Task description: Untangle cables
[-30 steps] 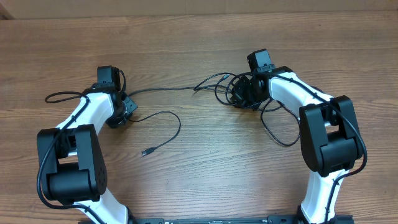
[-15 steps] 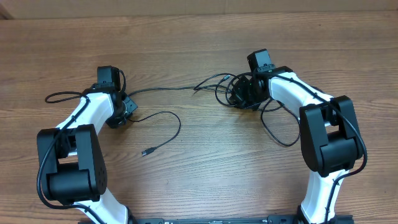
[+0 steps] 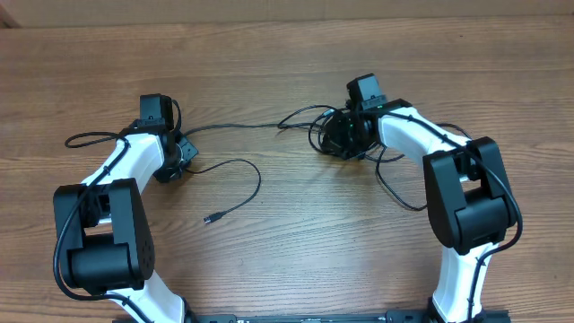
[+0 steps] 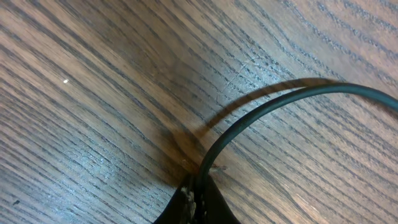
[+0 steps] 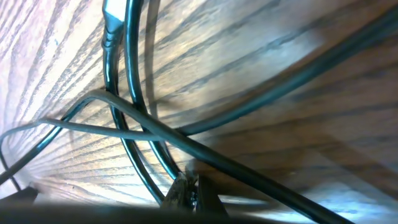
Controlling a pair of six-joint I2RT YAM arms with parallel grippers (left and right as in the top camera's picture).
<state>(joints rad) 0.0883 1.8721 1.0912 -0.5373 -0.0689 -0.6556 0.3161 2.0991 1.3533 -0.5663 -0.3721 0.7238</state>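
Two grippers, both clamped shut: left gripper on one loose cable, right gripper on one strand inside the surrounding tangle.

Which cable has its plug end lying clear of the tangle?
The strand curving from the left fingers: its plug lies alone on the table, apart from the bundle at the right arm.

Thin black cables, mostly a knotted clump right of center w/ loops sticking out. One strand runs off it to the left. Another strand curves loose in the middle and ends in a small plug lying flat. A big loop sags front-right. Up close, strands criss-cross, and one has a silver-tipped end.
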